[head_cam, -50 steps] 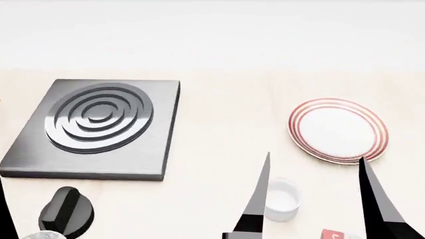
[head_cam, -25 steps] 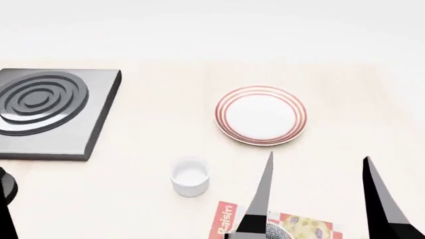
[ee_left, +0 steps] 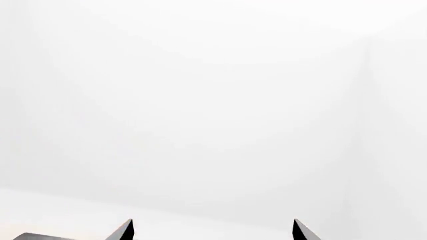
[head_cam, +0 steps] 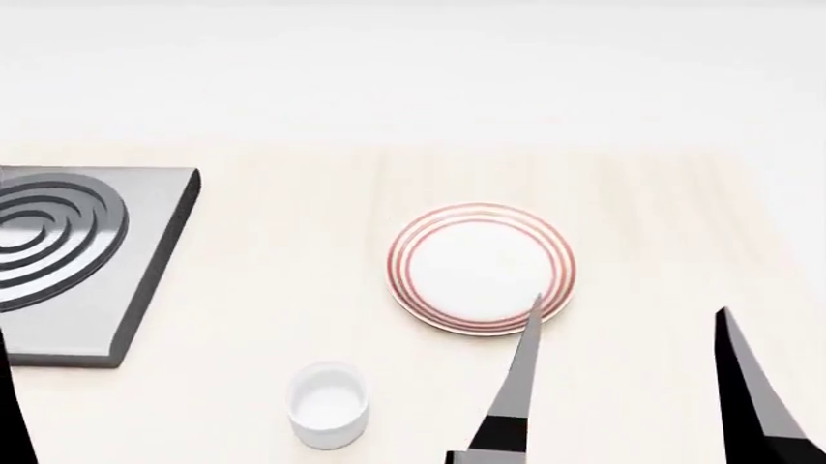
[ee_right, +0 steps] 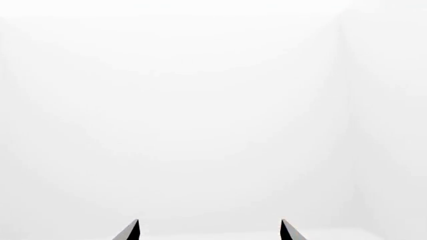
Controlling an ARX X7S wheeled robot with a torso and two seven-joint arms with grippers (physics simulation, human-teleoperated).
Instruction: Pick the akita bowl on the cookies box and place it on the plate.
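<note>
Head view, left to right: at the far left edge a thin black sliver of the left arm (head_cam: 11, 411) is seen. A dark grey stove plate (head_cam: 130, 290) with raised concentric rings lies on the pale wooden table (head_cam: 645, 222), cut off by the left edge. A small plain white cup (head_cam: 328, 404) stands upright near the lower edge, well apart from the stove plate. The plate (head_cam: 481, 268), white with thin red rings, lies flat near the table's middle, with nothing seen on it. The right gripper (head_cam: 629, 326) is raised in front of the camera; its two black tapered fingers (head_cam: 516, 396) are spread wide apart, and nothing is held between them. The tip of the nearer finger overlaps the plate's near rim in this view; contact cannot be judged.

Left wrist view: only the tips of the left gripper (ee_left: 213, 227) are seen, wide apart, nothing between them, against a blank white wall; a dark corner shows at the lower edge.

Right wrist view: the two fingertips are likewise set wide apart against white, with nothing gripped.

The akita bowl and the cookies box are not in view in any picture; their position cannot be told
</note>
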